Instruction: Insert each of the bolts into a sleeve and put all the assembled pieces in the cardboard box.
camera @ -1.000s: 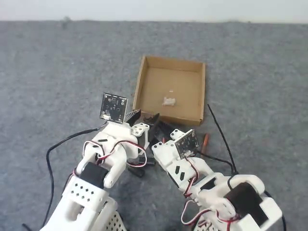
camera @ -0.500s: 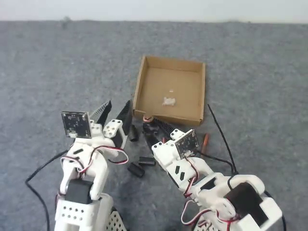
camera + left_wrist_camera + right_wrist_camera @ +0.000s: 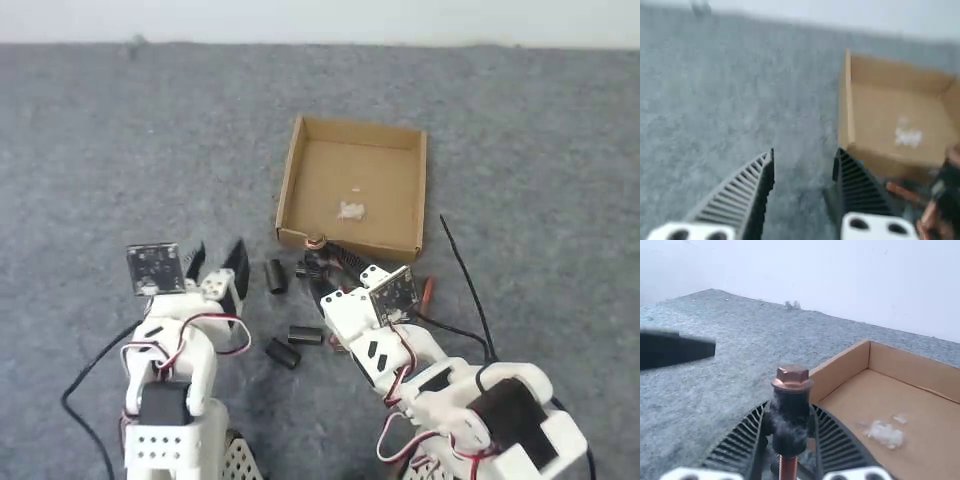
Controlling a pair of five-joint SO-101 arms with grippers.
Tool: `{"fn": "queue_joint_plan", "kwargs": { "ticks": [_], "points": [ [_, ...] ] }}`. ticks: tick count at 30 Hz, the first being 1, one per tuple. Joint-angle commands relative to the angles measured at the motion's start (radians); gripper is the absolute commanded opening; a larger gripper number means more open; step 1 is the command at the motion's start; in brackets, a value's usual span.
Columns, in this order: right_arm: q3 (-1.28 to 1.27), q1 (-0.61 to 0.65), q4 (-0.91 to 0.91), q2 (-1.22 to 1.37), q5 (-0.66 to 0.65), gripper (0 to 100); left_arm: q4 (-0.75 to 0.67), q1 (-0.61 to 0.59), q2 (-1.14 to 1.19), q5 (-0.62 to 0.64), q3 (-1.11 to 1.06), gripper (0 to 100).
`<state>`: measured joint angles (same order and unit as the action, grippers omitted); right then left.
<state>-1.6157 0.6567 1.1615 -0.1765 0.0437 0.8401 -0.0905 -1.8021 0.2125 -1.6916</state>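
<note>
My right gripper [image 3: 322, 262] is shut on a black sleeve [image 3: 789, 417] with a copper bolt [image 3: 791, 377] through it, held upright just in front of the cardboard box [image 3: 288, 182]. The bolt's hex head [image 3: 316, 241] sits close to the box's near wall. To the left of the box, my left gripper [image 3: 218, 250] stands open and holds nothing; its fingers [image 3: 757, 187] frame bare carpet. Three loose black sleeves lie between the arms: one [image 3: 274, 276] near the left gripper, two [image 3: 305, 335] [image 3: 282, 352] closer to the arm bases. A loose copper bolt [image 3: 428, 292] lies right of my right gripper.
The box [image 3: 840, 372] is open-topped with a bit of white fluff [image 3: 351, 211] inside. Grey carpet spreads all around. Black cables trail from both arm bases. Another copper bolt [image 3: 905, 192] lies by the box's near wall [image 3: 846, 100].
My left gripper has pulled away from the right gripper, leftward and back toward its base, open. The right gripper has kept its hold on the sleeve and bolt.
</note>
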Motion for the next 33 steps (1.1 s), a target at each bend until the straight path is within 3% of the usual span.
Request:
{"fn": "queue_joint_plan", "kwargs": {
  "ticks": [1,8,13,25,33],
  "points": [
    [0.003,-0.013,0.022,-0.007,-0.015,0.6,0.152,-0.006,-0.018,-0.072,0.007,18],
    [0.003,-0.015,0.022,-0.007,-0.015,0.6,0.158,-0.046,-0.018,-0.100,0.007,17],
    [0.002,-0.038,0.024,-0.012,-0.015,0.6,0.157,-0.048,-0.018,-0.103,0.007,1],
    [0.005,-0.111,0.024,-0.018,0.048,0.6,0.153,-0.206,-0.018,-0.103,0.007,1],
    [0.011,-0.113,0.030,-0.019,0.049,0.6,0.153,-0.210,-0.018,-0.103,0.007,1]
  ]
}}
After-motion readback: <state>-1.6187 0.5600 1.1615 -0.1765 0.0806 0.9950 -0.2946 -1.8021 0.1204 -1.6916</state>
